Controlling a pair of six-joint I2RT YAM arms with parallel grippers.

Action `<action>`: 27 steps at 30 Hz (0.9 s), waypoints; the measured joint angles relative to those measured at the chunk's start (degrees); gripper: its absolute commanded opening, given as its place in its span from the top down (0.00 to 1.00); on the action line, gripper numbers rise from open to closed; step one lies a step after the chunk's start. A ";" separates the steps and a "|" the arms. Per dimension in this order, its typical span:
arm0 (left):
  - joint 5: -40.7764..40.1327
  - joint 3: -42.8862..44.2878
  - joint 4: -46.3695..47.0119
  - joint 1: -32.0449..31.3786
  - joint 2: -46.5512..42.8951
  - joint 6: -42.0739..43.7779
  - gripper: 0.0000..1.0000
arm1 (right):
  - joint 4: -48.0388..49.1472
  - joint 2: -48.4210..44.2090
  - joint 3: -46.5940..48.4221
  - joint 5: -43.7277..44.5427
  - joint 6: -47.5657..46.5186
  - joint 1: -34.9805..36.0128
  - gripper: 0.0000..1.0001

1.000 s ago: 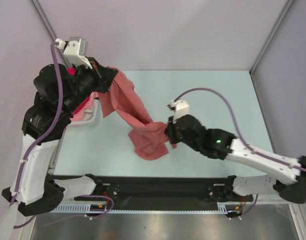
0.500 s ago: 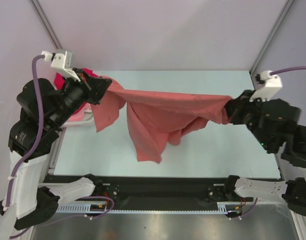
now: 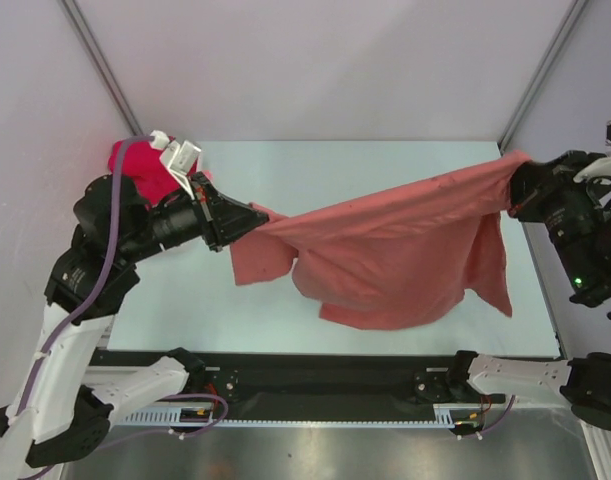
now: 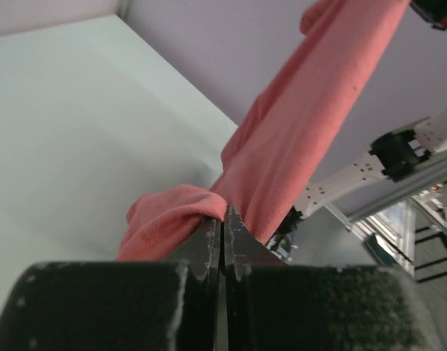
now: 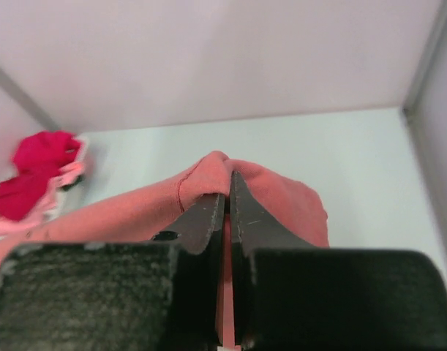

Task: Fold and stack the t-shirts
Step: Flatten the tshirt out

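1 salmon t-shirt point(image 3: 395, 250), 1 crimson t-shirt point(image 3: 140, 170), 1 pink t-shirt point(image 5: 22, 219), 2 grippers point(image 3: 257, 214) point(image 3: 515, 186).

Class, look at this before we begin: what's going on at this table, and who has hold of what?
Two robot arms hold one dusty salmon-red cloth t-shirt stretched in the air between them, above the pale table. The left gripper is shut on one edge and the right gripper on the opposite edge, and the cloth between them is pulled fairly taut. A bright crimson shirt lies bunched at the far left corner. Nothing is folded yet.
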 measured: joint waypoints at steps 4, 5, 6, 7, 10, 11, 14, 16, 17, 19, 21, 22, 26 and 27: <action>2.58 -6.75 2.89 -0.04 -1.46 -4.07 1.00 | 9.66 3.30 -1.64 4.85 -11.19 -0.31 1.00; 0.76 -8.61 2.75 -0.07 -1.86 -5.25 1.00 | 13.03 4.48 -2.86 4.76 -13.94 -2.10 1.00; -0.85 -10.01 2.16 -0.11 -2.08 -6.16 1.00 | 15.61 5.95 -3.52 3.87 -15.69 -5.03 1.00; -3.13 -11.80 1.46 -0.13 -2.21 -7.82 1.00 | 17.07 7.87 -3.61 1.81 -16.48 -9.07 1.00; -8.74 -18.14 0.20 -0.17 -2.21 -12.55 1.00 | 18.75 14.78 -3.56 -8.68 -14.23 -25.24 1.00; -9.90 -20.85 1.18 -0.20 -2.01 -13.75 1.00 | 19.32 17.25 -4.07 -12.66 -12.87 -29.99 1.00; -12.46 -27.28 2.64 -0.15 0.55 -16.24 1.00 | 21.40 26.47 -7.02 -23.21 -9.62 -36.65 1.00; -14.78 -29.44 2.93 0.04 4.42 -16.41 1.00 | 23.10 34.40 -6.62 -28.46 -8.61 -37.90 1.00; -16.26 -29.92 3.13 0.37 6.93 -16.15 1.00 | 24.15 38.71 -5.44 -30.64 -8.35 -38.12 1.00; -18.29 -29.90 3.61 2.34 11.72 -15.34 1.00 | 25.88 47.78 -1.18 -34.10 -8.33 -38.25 1.00; -21.24 -29.55 4.04 5.44 17.00 -14.53 0.96 | 25.59 58.82 8.04 -37.11 -8.31 -38.21 0.87; -22.60 -28.61 3.82 6.95 19.71 -13.88 0.89 | 24.04 63.84 13.46 -38.18 -8.07 -38.16 0.74; -29.07 -22.36 1.62 10.45 29.49 -9.81 0.44 | 20.20 78.51 30.86 -40.30 -5.53 -38.27 0.44; -30.47 -20.98 0.85 10.82 31.10 -8.66 0.39 | 19.04 78.42 29.42 -40.63 -4.72 -38.51 0.39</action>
